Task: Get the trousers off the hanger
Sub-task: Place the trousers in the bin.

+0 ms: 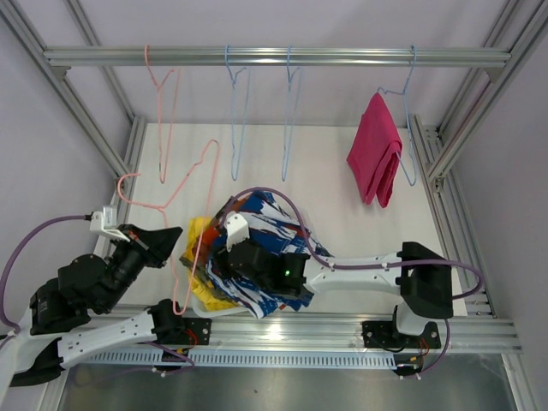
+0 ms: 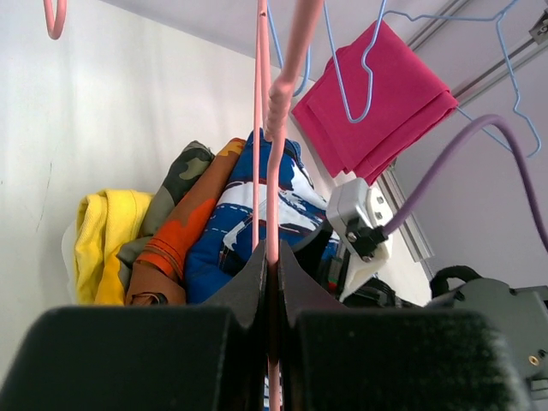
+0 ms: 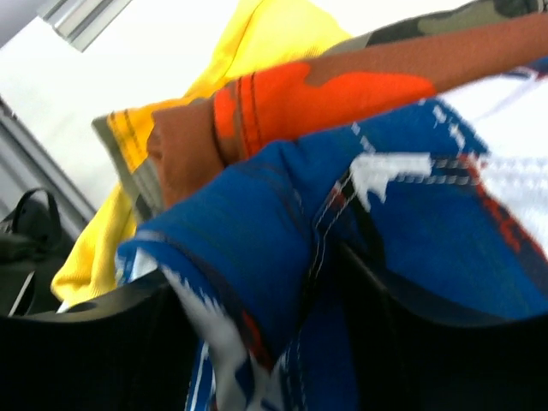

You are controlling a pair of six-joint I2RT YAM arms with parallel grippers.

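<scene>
The right jaws are standing spread around folded blue-white-red patterned cloth trousers (image 1: 257, 212) lying lower centre on the white tabletop (image 1: 342, 205), while the left jaws are pinching a pink wire hanger (image 2: 271, 197).

Left gripper (image 2: 270, 257) was clamped tight, both black fingers pinched on the thin pink wire hanger (image 2: 276, 111) that ran straight up the middle. Behind it sat a pile of 4 garments: plain yellow cloth (image 2: 103, 240) far left, then yellow-grey camouflage cloth (image 2: 175, 184), orange-black patterned cloth (image 2: 175, 244), and blue-white-red patterned cloth (image 2: 235, 223). Up right, a folded magenta pink cloth (image 2: 377, 103) hung on a light blue wire hanger (image 2: 372, 86). The right gripper's white camera mount with a purple cable (image 2: 462, 158) was just right of the pile.
</scene>
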